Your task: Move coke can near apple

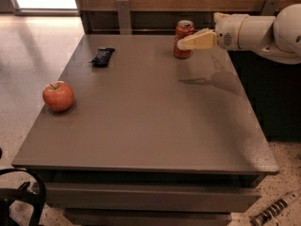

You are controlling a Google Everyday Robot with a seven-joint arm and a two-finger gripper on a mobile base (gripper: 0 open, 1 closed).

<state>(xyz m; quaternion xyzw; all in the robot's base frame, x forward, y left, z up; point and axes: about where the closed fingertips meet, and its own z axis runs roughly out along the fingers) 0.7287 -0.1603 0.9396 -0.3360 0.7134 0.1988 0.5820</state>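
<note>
The coke can [184, 27] stands upright near the far edge of the grey table [150, 126], right of centre. The apple [58, 96] sits near the table's left edge, far from the can. My gripper [182, 43] reaches in from the right on a white arm. Its cream tip is level with the can's middle and overlaps the can's front. I cannot tell whether it touches the can.
A flat dark snack wrapper [102, 56] lies at the far left of the table. A wooden wall with metal brackets [124, 14] runs behind the table. Dark cabinetry [273, 93] stands to the right. Part of a dark wheeled object [19, 197] shows at bottom left.
</note>
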